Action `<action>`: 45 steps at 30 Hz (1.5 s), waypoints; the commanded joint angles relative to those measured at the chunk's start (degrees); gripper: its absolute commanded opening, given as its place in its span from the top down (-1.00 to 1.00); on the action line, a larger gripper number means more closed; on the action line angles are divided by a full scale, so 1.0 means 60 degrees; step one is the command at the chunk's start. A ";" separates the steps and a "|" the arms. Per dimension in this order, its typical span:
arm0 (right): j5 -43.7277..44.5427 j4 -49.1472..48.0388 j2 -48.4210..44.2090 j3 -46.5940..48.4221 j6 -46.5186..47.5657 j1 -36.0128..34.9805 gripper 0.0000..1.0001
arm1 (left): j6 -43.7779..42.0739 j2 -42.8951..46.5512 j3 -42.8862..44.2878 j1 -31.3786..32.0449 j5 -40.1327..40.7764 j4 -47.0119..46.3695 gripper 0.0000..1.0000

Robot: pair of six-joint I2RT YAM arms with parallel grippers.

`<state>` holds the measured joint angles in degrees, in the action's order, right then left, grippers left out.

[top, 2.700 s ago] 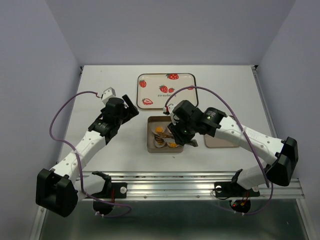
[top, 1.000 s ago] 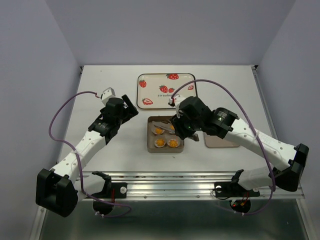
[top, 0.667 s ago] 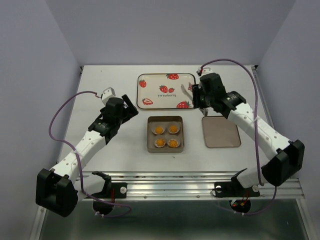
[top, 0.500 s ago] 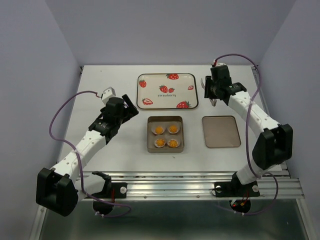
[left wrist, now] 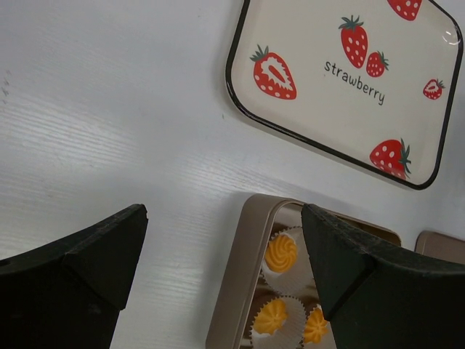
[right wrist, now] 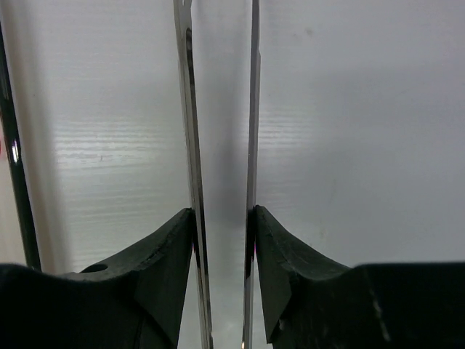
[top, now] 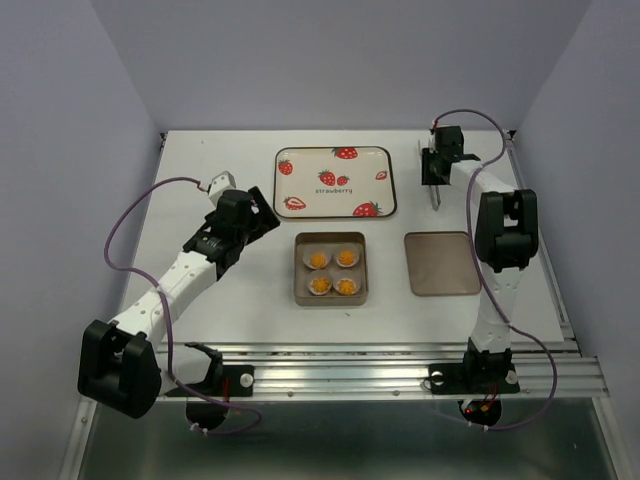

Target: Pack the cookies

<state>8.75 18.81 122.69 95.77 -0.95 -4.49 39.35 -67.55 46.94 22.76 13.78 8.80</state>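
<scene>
Nearest, four cookies (top: 332, 272) are sitting in white cups (left wrist: 285, 256) inside the open tin (top: 298, 272) at mid-table, in two rows of two. The flat lid (top: 442, 264) is lying apart to the tin's right. Just left of the tin, the left gripper (left wrist: 221, 217) is hovering with its jaws spread wide, holding nothing. Beyond the tin, the strawberry tray (top: 312, 165) is lying flat. At the far right, the right gripper (right wrist: 221, 214) is pinching thin metal tweezers (right wrist: 190, 131), whose tips are pointing away from the lid.

Glossy tray (top: 312, 162); metal tin (top: 331, 300); shiny steel tweezers (right wrist: 190, 145); paper cups (left wrist: 290, 234).
</scene>
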 commanded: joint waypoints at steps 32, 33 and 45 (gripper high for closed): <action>0.0893 0.2605 -0.5123 -0.3506 -0.1232 -0.2029 -1.00 | -0.0260 0.1224 -0.0219 -0.0073 -0.0583 -0.0266 -0.98; 0.1421 0.2782 -0.5402 -0.3800 -0.1407 -0.3050 -1.00 | -0.0275 0.1282 -0.0264 -0.0073 -0.0655 -0.0280 -0.98; 0.1264 0.4746 -0.7193 -0.6117 -0.3810 -0.5199 -0.92 | -0.0231 0.2147 -0.1099 0.0117 -0.1651 -0.0382 -0.98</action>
<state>13.91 44.93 79.42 58.13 -20.27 -33.26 38.04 -56.66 41.98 23.05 7.14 8.49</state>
